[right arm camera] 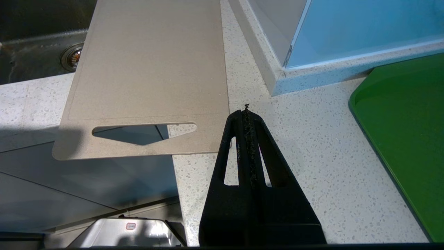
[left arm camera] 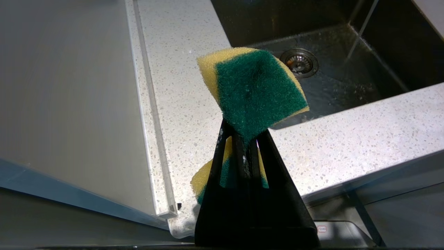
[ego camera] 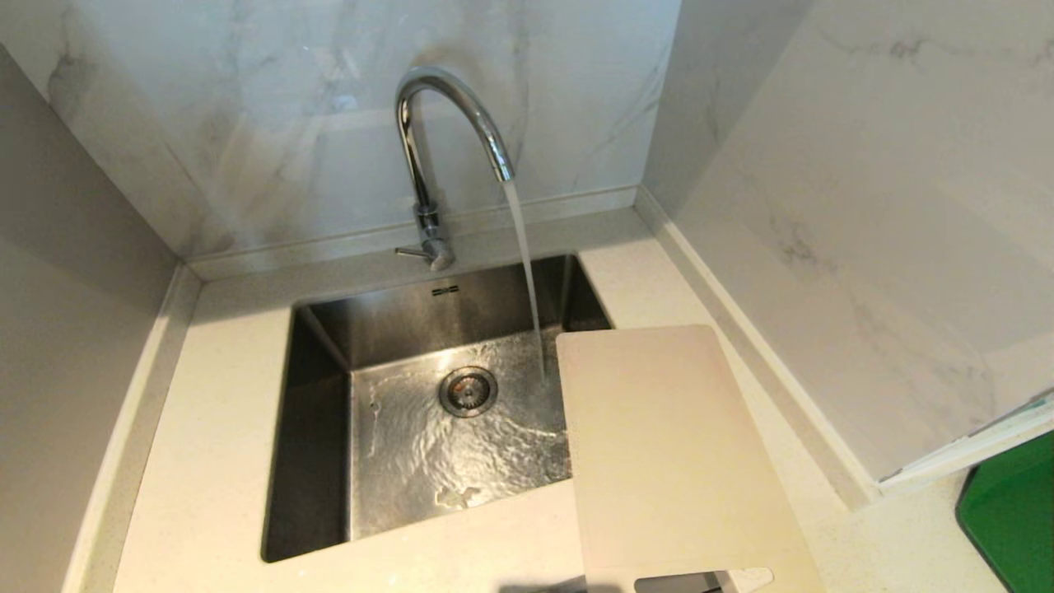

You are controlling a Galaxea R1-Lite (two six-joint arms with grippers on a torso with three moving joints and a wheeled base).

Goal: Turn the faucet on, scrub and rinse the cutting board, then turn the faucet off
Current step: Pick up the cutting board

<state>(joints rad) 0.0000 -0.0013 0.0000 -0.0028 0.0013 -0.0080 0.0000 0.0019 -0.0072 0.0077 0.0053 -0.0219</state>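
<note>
At the back edge of the bench, the faucet [ego camera: 436, 148] pours water into the sink [ego camera: 317, 412]; the cutting board [ego camera: 667, 453] lies over the sink's right rim, its handle end jutting past the bench's front edge. From the left wrist, the left pincer [left arm camera: 247, 139] is clamped on a yellow-and-green sponge [left arm camera: 256, 90] above the bench's front edge. From the right wrist, the right pincer [right arm camera: 246, 114] is closed and empty, beside the board's slot corner, a green tray [right arm camera: 406, 132] at the right edge.

Glossy chrome faucet [ego camera: 449, 123], matt plastic cutting board [ego camera: 667, 445], speckled stone counter [ego camera: 214, 461]
</note>
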